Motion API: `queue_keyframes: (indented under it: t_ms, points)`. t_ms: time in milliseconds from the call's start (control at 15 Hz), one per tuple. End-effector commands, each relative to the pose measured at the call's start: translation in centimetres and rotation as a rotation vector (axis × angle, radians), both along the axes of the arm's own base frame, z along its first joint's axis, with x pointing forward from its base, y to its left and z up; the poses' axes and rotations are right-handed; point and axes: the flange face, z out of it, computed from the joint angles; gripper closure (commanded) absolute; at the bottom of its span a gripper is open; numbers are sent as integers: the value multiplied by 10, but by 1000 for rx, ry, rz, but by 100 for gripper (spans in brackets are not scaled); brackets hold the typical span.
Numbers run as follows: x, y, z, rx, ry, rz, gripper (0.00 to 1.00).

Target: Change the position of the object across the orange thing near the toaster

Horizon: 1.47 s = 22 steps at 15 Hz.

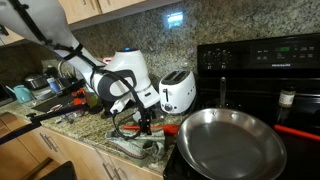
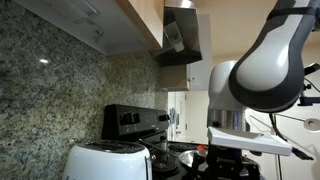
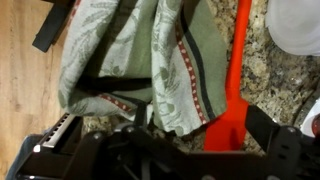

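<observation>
A green patterned cloth [image 3: 140, 60] lies crumpled on the granite counter, also seen at the counter's front edge in an exterior view [image 1: 135, 148]. A long orange utensil [image 3: 232, 90] lies right beside the cloth's right edge; its end shows by the pan in an exterior view [image 1: 171, 128]. The white toaster [image 1: 178, 92] stands behind them against the wall, and shows in another exterior view [image 2: 105, 162]. My gripper [image 3: 200, 128] is open, low over the counter, with the cloth's lower corner and the orange utensil between its fingers. It hangs just above the cloth in an exterior view [image 1: 141, 118].
A large steel frying pan [image 1: 230, 140] sits on the black stove [image 1: 260, 70] right of the cloth. My white arm [image 1: 132, 62] stands left of the toaster. Clutter and a sink area [image 1: 40, 85] lie at the far left. The counter edge [image 3: 30, 90] is near the cloth.
</observation>
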Motion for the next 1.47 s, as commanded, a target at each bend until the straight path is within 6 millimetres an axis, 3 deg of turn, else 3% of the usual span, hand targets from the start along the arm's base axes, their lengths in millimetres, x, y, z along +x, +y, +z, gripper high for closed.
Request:
queue_keyframes:
  t_ms: [0, 667, 1400]
  points:
    - [0, 0, 0, 0, 0, 0, 0]
    - [-13, -5, -59, -89, 91, 45, 0]
    - [-37, 31, -24, -132, -85, 189, 0]
